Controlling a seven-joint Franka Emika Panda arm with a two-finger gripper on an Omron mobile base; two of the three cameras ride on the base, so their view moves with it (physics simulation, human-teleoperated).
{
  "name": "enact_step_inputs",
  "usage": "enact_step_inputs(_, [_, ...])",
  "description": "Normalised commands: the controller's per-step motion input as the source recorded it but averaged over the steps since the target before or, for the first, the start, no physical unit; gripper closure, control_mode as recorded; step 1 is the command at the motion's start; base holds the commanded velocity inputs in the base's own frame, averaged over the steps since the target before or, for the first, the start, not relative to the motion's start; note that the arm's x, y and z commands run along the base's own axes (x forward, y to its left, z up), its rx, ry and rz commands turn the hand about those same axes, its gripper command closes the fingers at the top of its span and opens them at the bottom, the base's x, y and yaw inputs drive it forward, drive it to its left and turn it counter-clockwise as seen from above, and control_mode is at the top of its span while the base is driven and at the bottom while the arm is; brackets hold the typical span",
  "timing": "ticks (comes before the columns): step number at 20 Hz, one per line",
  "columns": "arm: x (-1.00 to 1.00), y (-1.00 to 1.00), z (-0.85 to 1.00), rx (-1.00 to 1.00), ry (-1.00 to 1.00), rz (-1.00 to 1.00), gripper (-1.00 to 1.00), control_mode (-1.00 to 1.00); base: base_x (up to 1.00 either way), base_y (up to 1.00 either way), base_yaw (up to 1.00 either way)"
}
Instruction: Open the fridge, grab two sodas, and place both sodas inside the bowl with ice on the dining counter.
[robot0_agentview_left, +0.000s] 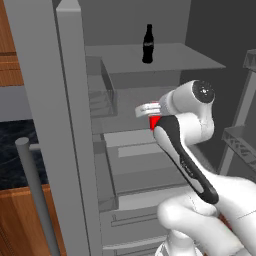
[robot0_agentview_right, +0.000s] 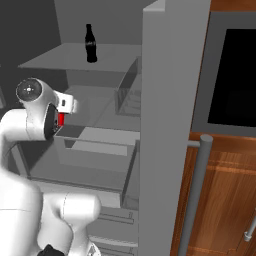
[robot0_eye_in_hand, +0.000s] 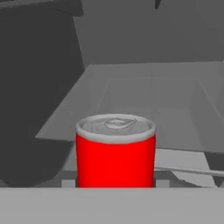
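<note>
The fridge (robot0_agentview_left: 50, 125) stands open with my arm reaching into it. A small red soda can (robot0_eye_in_hand: 116, 153) sits upright right at my gripper (robot0_eye_in_hand: 116, 186), close up at the bottom of the hand view, with the jaws closed on its sides. From the base views the red can (robot0_agentview_left: 155, 121) (robot0_agentview_right: 61, 119) peeks out under the white hand, over a middle shelf. The black cola bottle (robot0_agentview_left: 147, 44) (robot0_agentview_right: 90, 44) stands upright on the upper shelf, apart from the hand. The bowl and the dining counter are out of view.
The fridge's left door, with its bar handle (robot0_agentview_left: 32, 190), stands close on the left. A door with shelf bins (robot0_agentview_left: 242, 140) is on the right. A dark marbled countertop (robot0_agentview_left: 10, 150) on wood cabinets lies to the left. A black oven front (robot0_agentview_right: 235, 75) is at the right.
</note>
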Motion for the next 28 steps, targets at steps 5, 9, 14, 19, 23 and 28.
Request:
enact_step_inputs(5, [-0.72,-0.25,-0.02,0.0,0.0,-0.1,1.0,-1.0,0.0,0.0,0.0])
enact_step_inputs(9, [-0.6,-0.22,-0.12,0.0,0.0,-0.07,1.0,1.0,-0.22,-0.05,-0.03])
enact_step_inputs(14, [0.0,0.0,0.0,0.0,0.0,0.0,1.0,1.0,-0.97,-0.05,-0.18])
enact_step_inputs(19, [0.0,0.0,0.0,0.0,0.0,0.0,1.0,1.0,-0.88,-0.2,0.05])
enact_step_inputs(23, [0.0,0.0,0.0,0.0,0.0,0.0,1.0,1.0,-0.96,-0.33,0.33])
enact_step_inputs(28, [0.0,0.0,0.0,0.0,0.0,0.0,1.0,1.0,-1.0,-0.49,0.29])
